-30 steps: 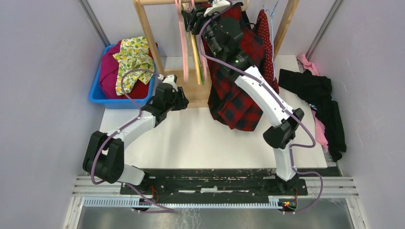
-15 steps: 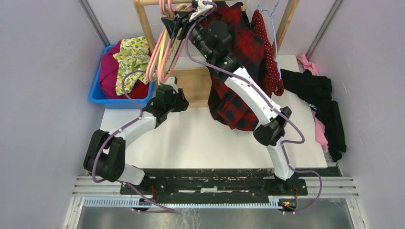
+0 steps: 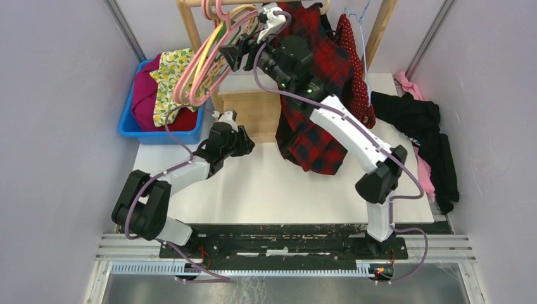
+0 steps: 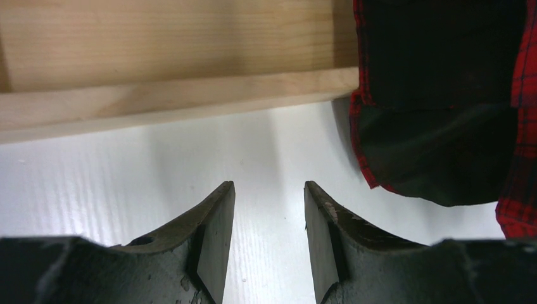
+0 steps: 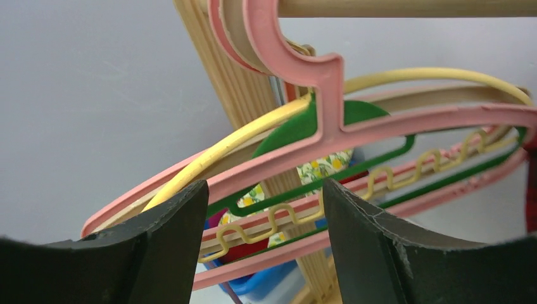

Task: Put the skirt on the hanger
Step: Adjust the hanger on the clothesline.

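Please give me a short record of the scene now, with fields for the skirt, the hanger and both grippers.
skirt: hangs at the rack, beside the plaid garment
hanger: thin wire, along the skirt's top
left gripper: open, empty, low over the table
right gripper: open, raised at the pink hangers

- You see the skirt (image 3: 352, 69) only in part from above: the plaid garment (image 3: 316, 136) and the right arm (image 3: 348, 133) cover its left side.
- The hanger (image 3: 363, 31) is too thin to tell how it meets the skirt.
- In the left wrist view, the plaid garment (image 4: 443, 95) is cut off at the top and right edges.
- In the right wrist view, the pink hangers (image 5: 380, 126) run out at the right edge, and the dark fingers (image 5: 171, 247) hide their lower ends.
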`<act>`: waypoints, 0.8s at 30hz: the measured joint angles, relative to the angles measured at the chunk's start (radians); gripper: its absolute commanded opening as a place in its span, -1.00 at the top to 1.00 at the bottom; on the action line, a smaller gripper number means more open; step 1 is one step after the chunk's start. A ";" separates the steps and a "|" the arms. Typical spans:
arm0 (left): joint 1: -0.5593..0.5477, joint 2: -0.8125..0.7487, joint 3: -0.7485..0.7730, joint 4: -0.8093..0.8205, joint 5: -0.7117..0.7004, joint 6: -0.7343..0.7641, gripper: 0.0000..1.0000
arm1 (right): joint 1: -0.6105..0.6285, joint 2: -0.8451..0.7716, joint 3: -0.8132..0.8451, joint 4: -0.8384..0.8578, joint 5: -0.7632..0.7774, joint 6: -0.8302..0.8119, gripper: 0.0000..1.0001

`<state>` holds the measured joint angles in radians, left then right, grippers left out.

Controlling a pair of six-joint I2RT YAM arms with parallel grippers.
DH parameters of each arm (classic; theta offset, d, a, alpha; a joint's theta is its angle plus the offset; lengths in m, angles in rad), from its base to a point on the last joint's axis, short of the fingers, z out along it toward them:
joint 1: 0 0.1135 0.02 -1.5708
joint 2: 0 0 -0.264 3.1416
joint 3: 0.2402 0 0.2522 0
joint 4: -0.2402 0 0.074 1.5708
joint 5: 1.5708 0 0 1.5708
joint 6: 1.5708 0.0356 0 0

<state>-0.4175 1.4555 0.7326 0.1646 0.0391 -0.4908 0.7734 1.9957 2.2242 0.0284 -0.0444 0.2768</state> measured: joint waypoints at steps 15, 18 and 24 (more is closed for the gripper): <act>-0.199 0.174 0.099 0.310 -0.250 -0.017 -0.02 | -0.132 -0.804 -0.506 -0.346 0.171 0.078 -0.51; -0.189 0.270 0.137 0.429 -0.302 -0.026 -0.01 | -0.157 -0.913 -0.522 -0.427 0.197 0.075 -0.52; -0.082 0.483 0.204 0.715 -0.288 -0.181 -0.02 | -0.170 -1.019 -0.571 -0.561 0.226 0.053 -0.55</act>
<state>-0.4999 1.9385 0.9367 0.8791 -0.2485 -0.6720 0.6037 0.9764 1.6527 -0.5323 0.1818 0.3302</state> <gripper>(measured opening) 0.503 0.765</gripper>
